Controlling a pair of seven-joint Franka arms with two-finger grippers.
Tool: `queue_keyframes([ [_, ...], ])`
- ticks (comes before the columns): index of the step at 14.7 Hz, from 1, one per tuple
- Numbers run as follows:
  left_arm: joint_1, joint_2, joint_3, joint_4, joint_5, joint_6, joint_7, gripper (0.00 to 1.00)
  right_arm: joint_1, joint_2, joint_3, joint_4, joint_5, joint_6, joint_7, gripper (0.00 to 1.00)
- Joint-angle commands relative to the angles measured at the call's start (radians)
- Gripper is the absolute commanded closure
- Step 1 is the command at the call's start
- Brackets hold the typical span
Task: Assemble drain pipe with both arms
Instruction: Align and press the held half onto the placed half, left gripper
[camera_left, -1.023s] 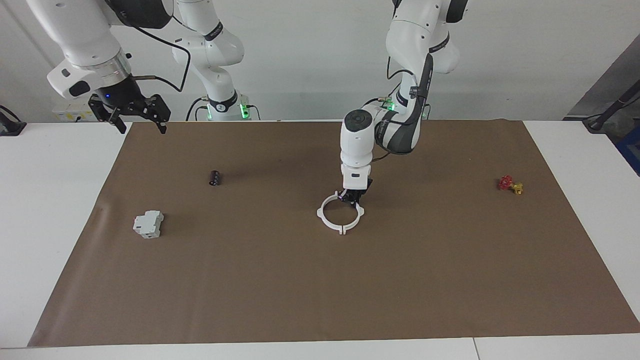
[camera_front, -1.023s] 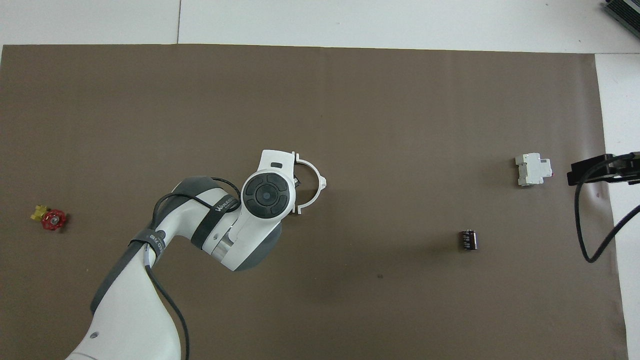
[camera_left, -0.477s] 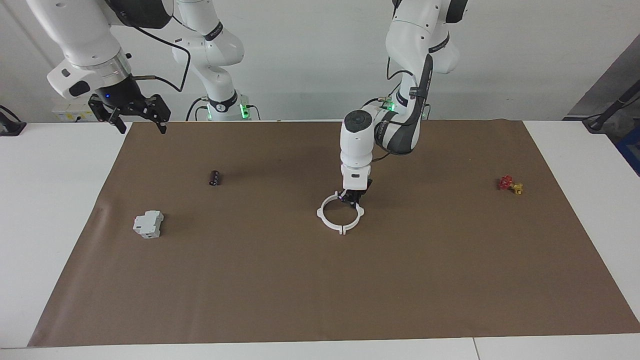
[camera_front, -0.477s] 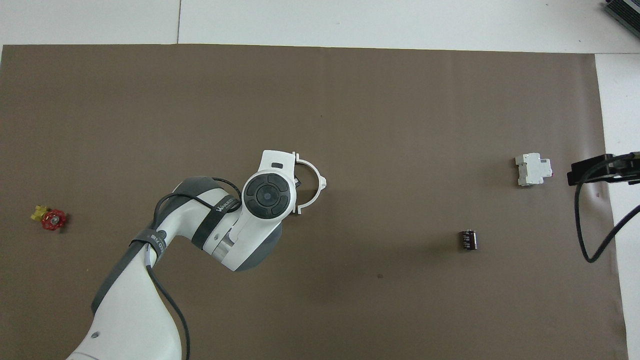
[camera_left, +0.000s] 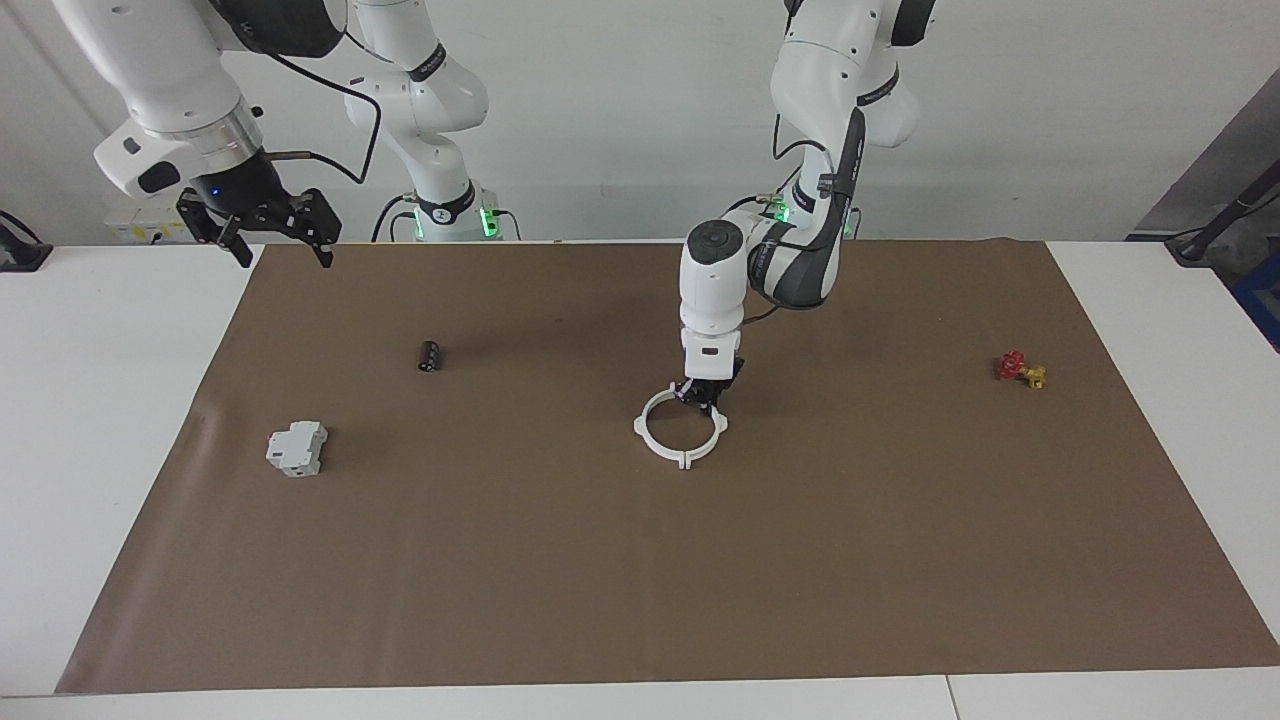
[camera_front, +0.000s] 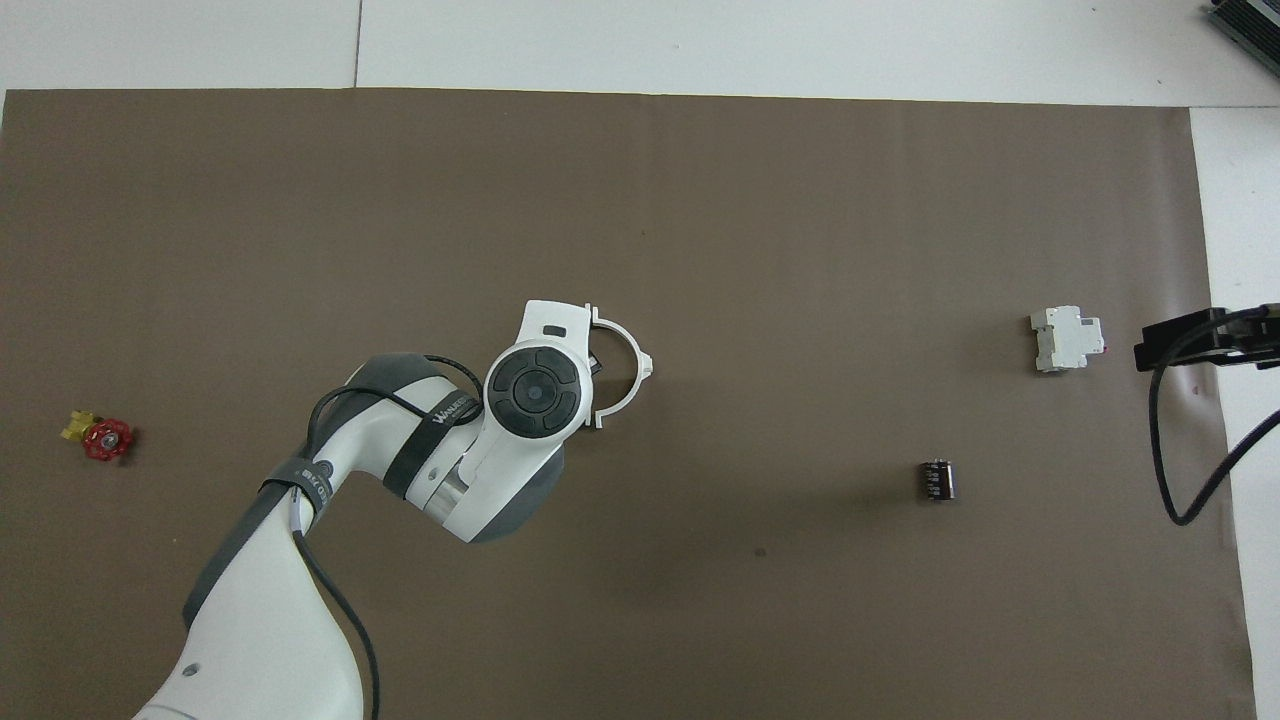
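I count two arms, one white ring, three loose parts on the brown paper mat (camera_left: 900, 560) covering the white bench (camera_left: 90, 420).

Drain pipe (camera_left: 681, 429): thin white plastic ring with small nubs on the rim, lying flat at frame centre in the facing view. Looks like one closed ring there; I can make out the seam between halves at the near edge. In the overhead view the left arm's wrist covers about half of it, only one arc (camera_front: 625, 365) shows.

Left gripper (camera_left: 703, 398): down at the upper edge of the ring, closed tight on the ring's rim. Fingertips hard to resolve, mostly hidden under the wrist from overhead.

Right gripper (camera_left: 283, 240): black, jaws spread wide, holding nothing, hanging in the upper left of the facing view over the mat's corner. Cut off at the right edge of the overhead view (camera_front: 1200, 337).

Other parts: one boxy grey-white block (camera_left: 297, 448), mid-left; one small dark cylinder (camera_left: 430, 355), above it and more central; one red-and-yellow valve (camera_left: 1020, 369), mid-right.
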Motion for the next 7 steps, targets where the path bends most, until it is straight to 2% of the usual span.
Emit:
queue_keyframes([
  [1,-0.023,0.007,0.009,-0.01,0.019,0.015,-0.024,1.0,-0.007,-0.027,0.005,-0.033,-0.009,0.018,0.009,0.0],
  [2,-0.022,0.007,0.009,-0.01,0.019,0.015,-0.024,0.95,-0.007,-0.027,0.005,-0.033,-0.009,0.018,0.011,0.0],
  [4,-0.022,0.007,0.009,-0.01,0.021,0.012,-0.024,0.35,-0.007,-0.027,0.005,-0.033,-0.009,0.018,0.009,0.0],
  [7,-0.022,0.005,0.01,-0.011,0.021,0.012,-0.024,0.0,-0.006,-0.027,0.005,-0.033,-0.009,0.018,0.009,0.0],
])
